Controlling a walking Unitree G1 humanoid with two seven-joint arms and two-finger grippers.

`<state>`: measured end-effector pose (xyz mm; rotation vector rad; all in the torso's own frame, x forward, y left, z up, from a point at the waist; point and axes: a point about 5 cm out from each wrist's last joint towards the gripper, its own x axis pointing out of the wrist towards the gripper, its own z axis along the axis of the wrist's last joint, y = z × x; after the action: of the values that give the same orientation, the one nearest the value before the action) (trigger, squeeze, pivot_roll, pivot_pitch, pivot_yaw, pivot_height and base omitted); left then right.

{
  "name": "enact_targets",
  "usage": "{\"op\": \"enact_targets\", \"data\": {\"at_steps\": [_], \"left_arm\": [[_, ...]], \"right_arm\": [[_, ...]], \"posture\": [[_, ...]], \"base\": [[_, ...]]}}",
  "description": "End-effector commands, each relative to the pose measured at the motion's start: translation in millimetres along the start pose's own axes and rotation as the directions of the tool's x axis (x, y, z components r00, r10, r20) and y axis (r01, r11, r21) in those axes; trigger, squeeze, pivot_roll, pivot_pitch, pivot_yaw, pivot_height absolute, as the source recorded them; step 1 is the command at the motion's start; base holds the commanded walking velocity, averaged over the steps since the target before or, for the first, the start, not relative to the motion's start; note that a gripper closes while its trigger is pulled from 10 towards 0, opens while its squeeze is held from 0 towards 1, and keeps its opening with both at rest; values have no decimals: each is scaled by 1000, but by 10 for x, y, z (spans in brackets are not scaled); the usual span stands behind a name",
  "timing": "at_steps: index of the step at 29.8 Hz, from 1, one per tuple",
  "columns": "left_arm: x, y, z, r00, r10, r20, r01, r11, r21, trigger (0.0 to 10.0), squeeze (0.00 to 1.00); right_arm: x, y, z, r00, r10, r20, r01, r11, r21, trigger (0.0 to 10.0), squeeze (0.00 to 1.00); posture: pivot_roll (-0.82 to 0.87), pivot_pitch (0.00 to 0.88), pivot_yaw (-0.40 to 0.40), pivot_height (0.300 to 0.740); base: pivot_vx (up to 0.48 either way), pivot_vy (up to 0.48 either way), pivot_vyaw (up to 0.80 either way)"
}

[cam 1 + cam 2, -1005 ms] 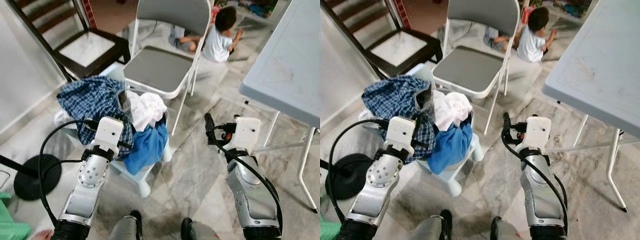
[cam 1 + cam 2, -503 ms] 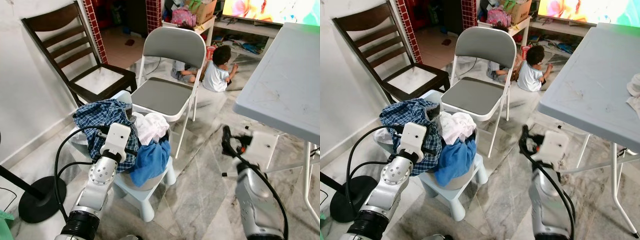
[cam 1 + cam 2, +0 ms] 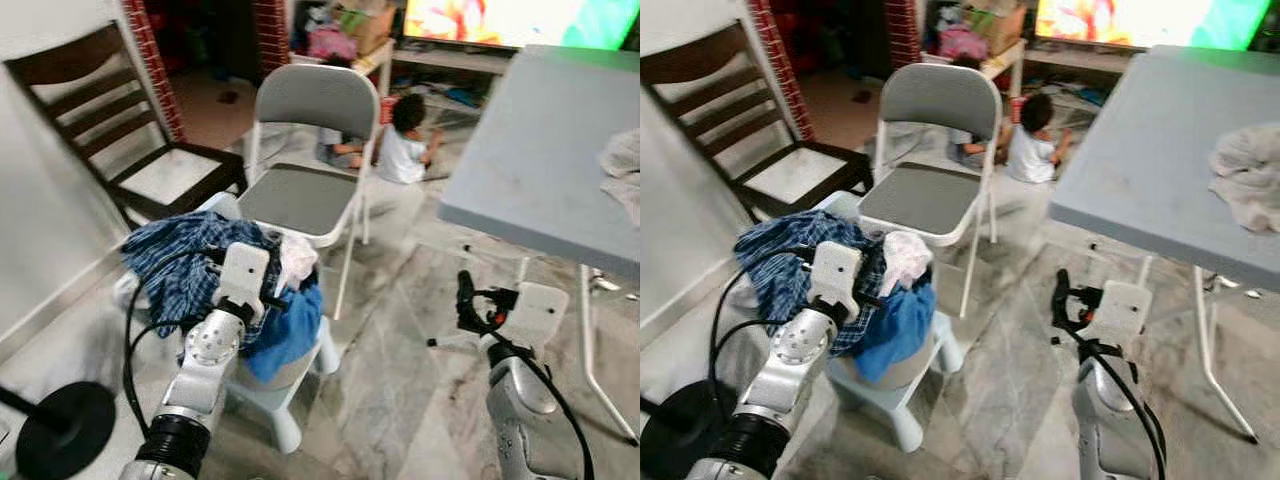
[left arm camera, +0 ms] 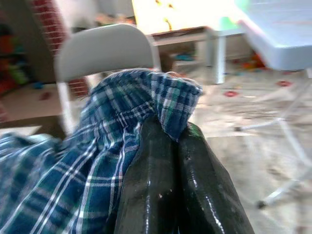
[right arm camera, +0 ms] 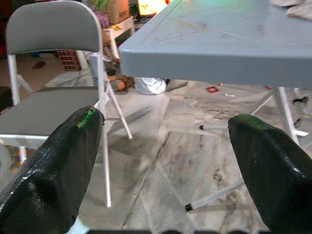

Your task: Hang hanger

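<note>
Home living room, television (image 3: 500,18), chairs, laundry pile (image 3: 215,265)

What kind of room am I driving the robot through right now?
Most likely a home living room: a lit TV screen at the back, a person sitting on the marble floor before it, and a laundry pile heaped on a small stool beside a folding chair.

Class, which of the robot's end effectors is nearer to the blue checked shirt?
Left. The left end effector is pinching the checked shirt; the right end effector hangs open, apart over the floor.
</note>
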<state>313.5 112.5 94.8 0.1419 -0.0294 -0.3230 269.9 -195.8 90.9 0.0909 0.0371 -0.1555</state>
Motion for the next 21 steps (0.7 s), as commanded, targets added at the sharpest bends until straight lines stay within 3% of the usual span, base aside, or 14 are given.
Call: {"op": "enact_targets", "data": {"at_steps": [1,5,8,14,17,21], "left_arm": [[35,-54,81,999,-25,34,25,999,-19,10000,0],[72,-147,145,995,-80,55,83,995,-59,10000,0],[135,-134,185,993,-96,72,100,993,-61,10000,0],[189,-68,297,994,-27,104,39,992,-122,10000,0],[176,-69,299,993,-44,107,55,993,-105,10000,0],[160,-75,248,994,-60,89,69,992,-103,10000,0]], "right_arm": [[24,44,98,999,19,26,-18,1000,-11,10000,0],[55,135,165,997,60,39,-59,998,-35,10000,0],[109,258,215,993,102,62,-100,994,-34,10000,0],[163,330,236,989,135,62,-133,990,-35,10000,0],[195,336,275,988,141,71,-136,989,-62,10000,0],[200,292,297,991,111,73,-109,993,-34,10000,0]], "posture": [[-130,101,39,740],[-146,122,27,740],[-123,92,22,740],[-95,112,23,740],[-104,130,25,740],[-97,142,29,740]], "base": [[0,0,-788],[0,0,-784],[0,0,-685],[0,0,0],[0,0,0],[0,0,0]]}}
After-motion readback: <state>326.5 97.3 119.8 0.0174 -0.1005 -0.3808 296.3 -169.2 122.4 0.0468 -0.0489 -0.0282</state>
